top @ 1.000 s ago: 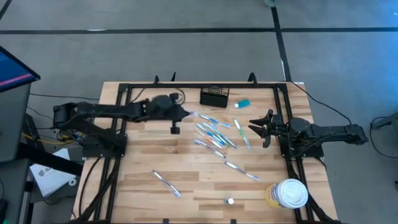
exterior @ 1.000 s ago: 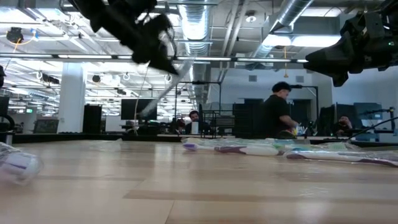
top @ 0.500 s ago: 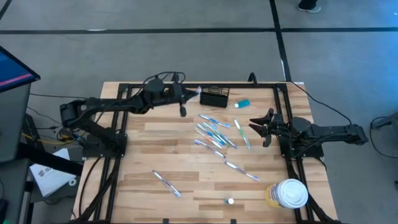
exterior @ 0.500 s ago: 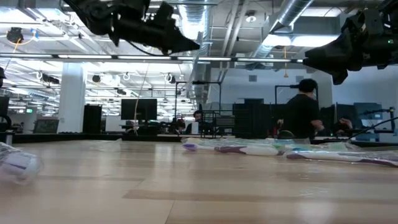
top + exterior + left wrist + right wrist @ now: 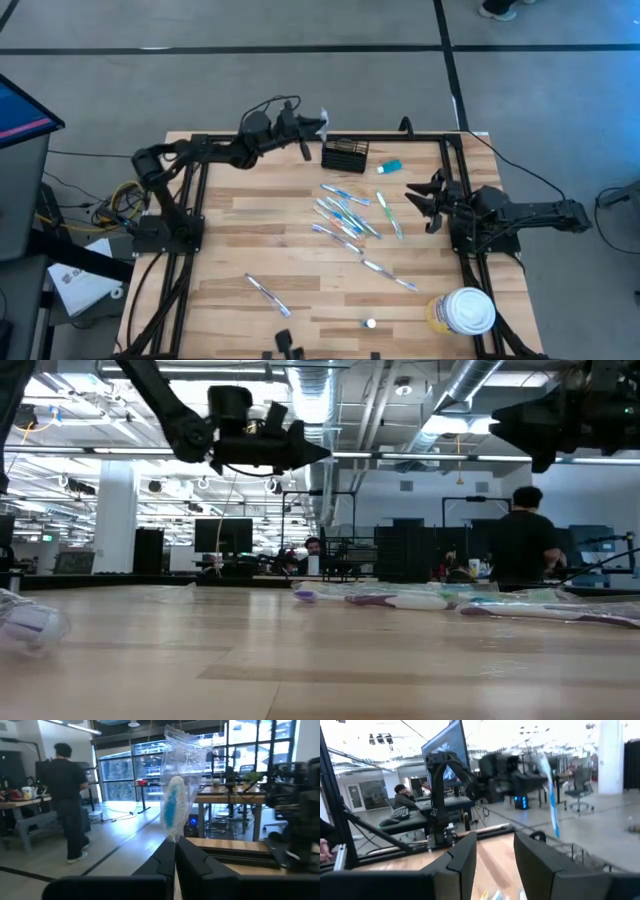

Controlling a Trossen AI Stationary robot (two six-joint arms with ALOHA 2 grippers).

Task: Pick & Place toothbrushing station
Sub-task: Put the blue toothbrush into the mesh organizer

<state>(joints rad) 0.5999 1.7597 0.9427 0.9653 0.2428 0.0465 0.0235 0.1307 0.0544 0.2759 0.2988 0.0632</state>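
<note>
left tool (image 5: 318,124): raised, fingers closed | right tool (image 5: 421,196): fingers parted, waiting at right edge

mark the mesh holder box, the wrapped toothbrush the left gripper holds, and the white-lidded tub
mesh holder box (image 5: 345,155), high view, middle of its top.
wrapped toothbrush (image 5: 174,806), left wrist view, blue brush head inside the clear wrapper.
white-lidded tub (image 5: 470,310), high view, centre of the lid.

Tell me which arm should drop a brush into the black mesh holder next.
Left. The left gripper is shut on a wrapped toothbrush, raised beside the black mesh holder. The right gripper waits open and empty at the table's right side, farther off.
</note>
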